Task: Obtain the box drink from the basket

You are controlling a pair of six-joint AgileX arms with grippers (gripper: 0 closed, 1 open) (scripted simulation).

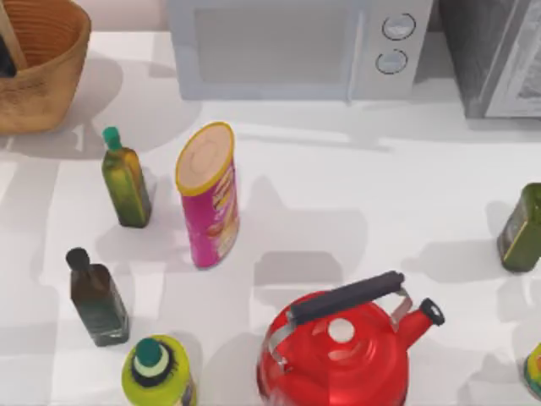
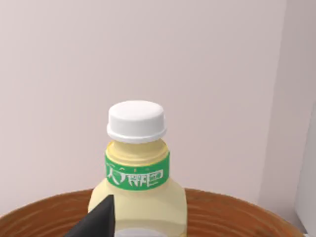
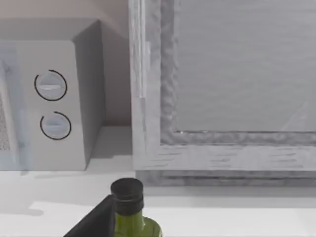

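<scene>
Bright, even light falls on the white table (image 1: 355, 194), where the tall pink cylindrical snack can (image 1: 209, 194), the red kettle with a black handle (image 1: 338, 351) and the green glass bottles cast soft grey shadows to several sides, without glare, and all views are evenly sharp.

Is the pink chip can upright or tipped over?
Upright: the pink chip can stands on the table, its round lid facing up.
</scene>
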